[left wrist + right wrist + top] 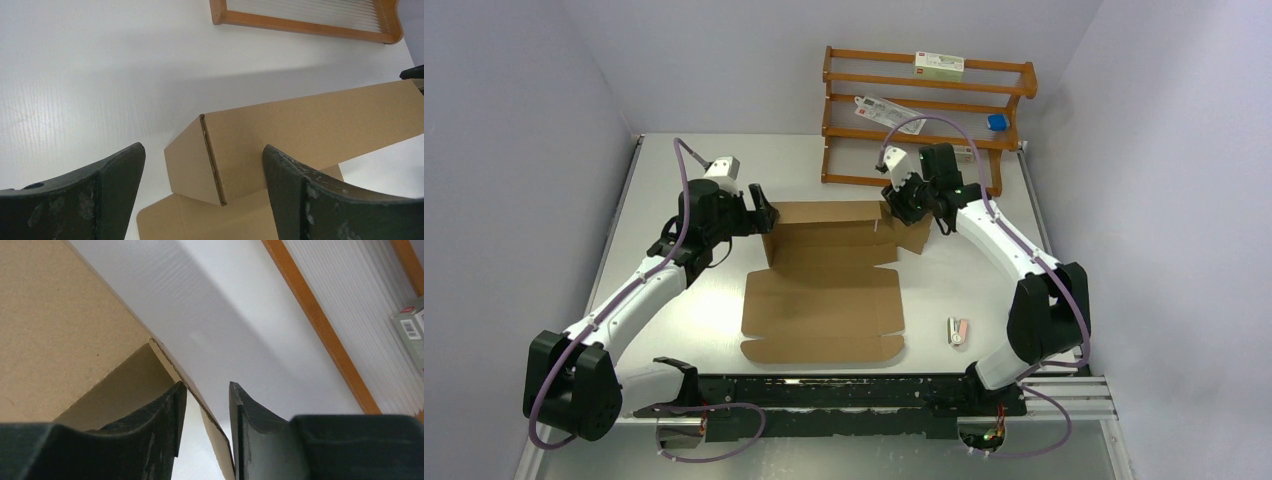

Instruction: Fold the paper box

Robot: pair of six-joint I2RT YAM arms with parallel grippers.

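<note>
Paper box (824, 300): partly folded, back wall upright. Left gripper (202, 146): wide open astride its left corner. Right gripper (206, 385): narrowly parted around the right flap edge; grip unclear.

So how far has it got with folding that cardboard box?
Done: the back wall of the paper box stands up. In hand: the open left claw and the right claw bracket its far corners. Left: the near panel lies flat, unfolded.

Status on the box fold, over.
Left tool open at raised left corner of box. Right tool nearly closed around right flap edge, grip unclear. Back wall up, front panel flat, nothing on it.
</note>
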